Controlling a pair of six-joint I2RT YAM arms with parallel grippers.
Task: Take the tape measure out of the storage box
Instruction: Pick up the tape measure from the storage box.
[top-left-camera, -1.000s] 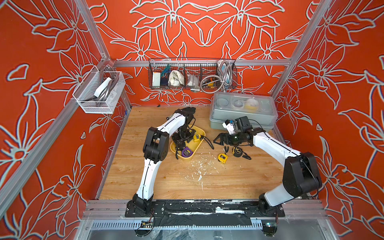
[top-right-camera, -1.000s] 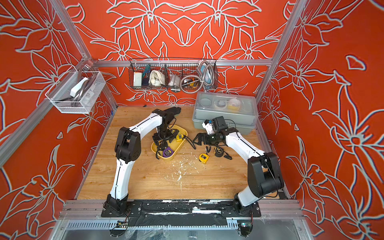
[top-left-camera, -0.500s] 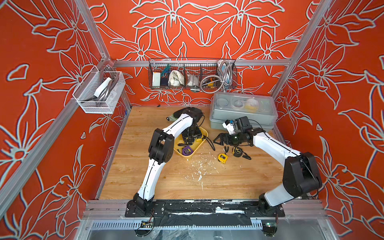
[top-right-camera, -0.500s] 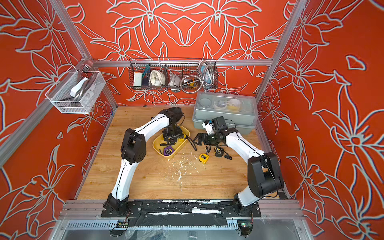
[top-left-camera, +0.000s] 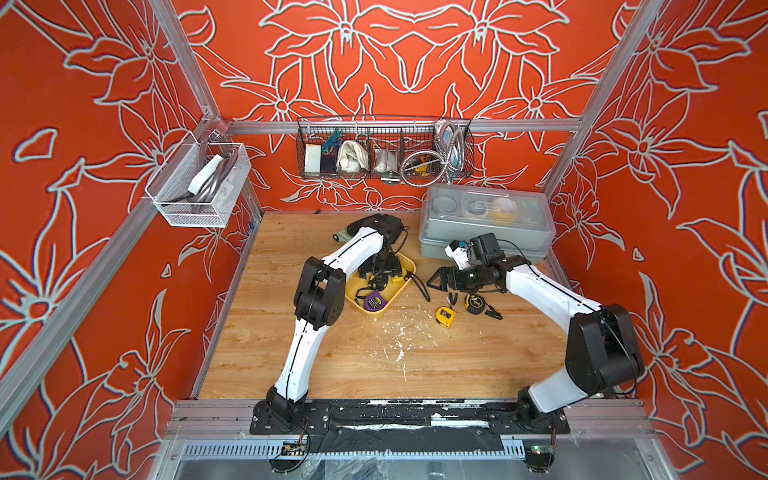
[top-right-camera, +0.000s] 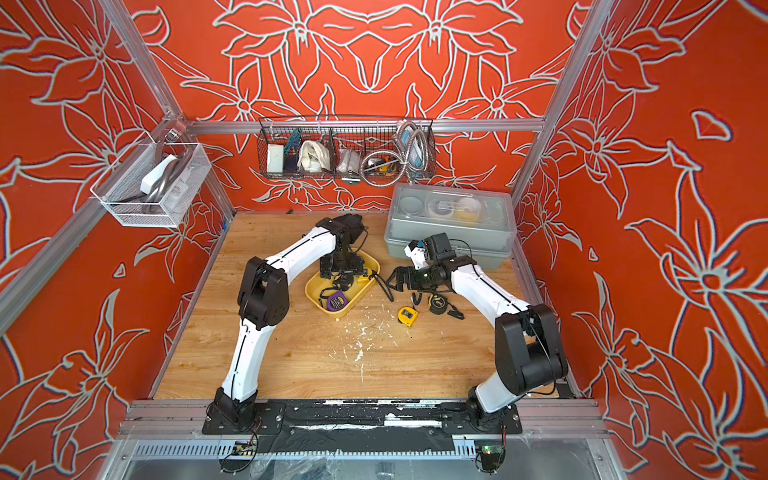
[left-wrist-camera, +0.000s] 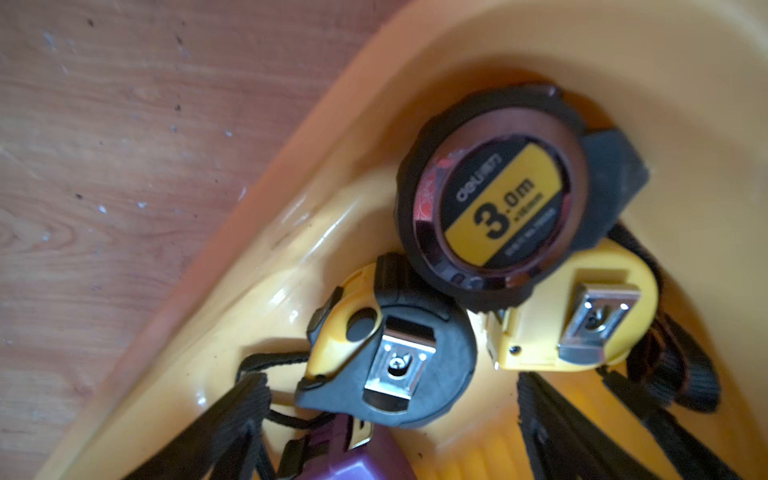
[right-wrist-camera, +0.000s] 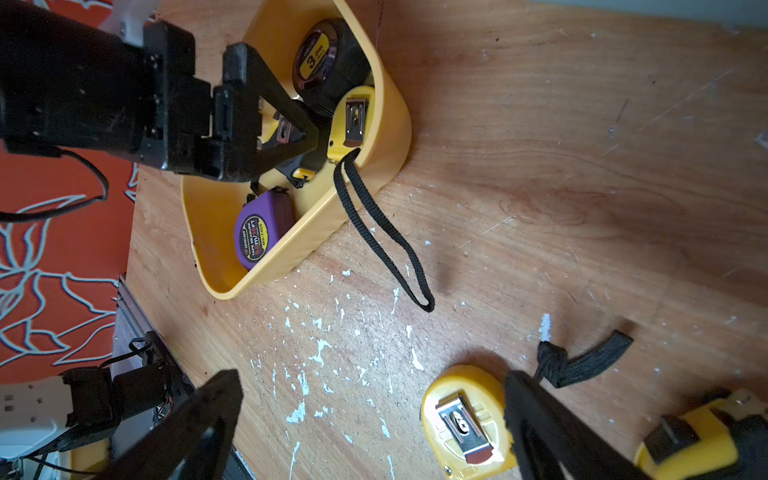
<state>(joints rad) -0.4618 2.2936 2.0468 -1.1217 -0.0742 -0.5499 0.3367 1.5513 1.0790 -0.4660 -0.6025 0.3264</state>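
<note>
1. The shallow yellow plastic storage box (right-wrist-camera: 307, 245) stands on the wooden table (top-left-camera: 353, 365); four tape measures lie inside it: a round black tape measure with a yellow label (left-wrist-camera: 498, 199), a yellow-and-black tape measure with a metal clip (left-wrist-camera: 386, 353), a plain yellow tape measure with a clip (left-wrist-camera: 582, 320) and a purple tape measure (right-wrist-camera: 259, 232).
2. The left gripper (top-left-camera: 378, 282) is lowered into the box; its fingers (left-wrist-camera: 232, 415) are spread, one on each side of the yellow-and-black tape measure and apart from it; nothing is pinched.
3. The right gripper (top-left-camera: 436, 283) hangs over the table just beside the box; its jaws are also spread wide and hold nothing.
4. A small yellow tape measure (top-left-camera: 446, 315) and a black-and-yellow tape measure (top-left-camera: 473, 302) lie on the table outside the box, near the right gripper.
5. In my judgement this take-out is in its early part; the approach is made, but the closing, the lifting and the setting down outside are all left to do.
</note>
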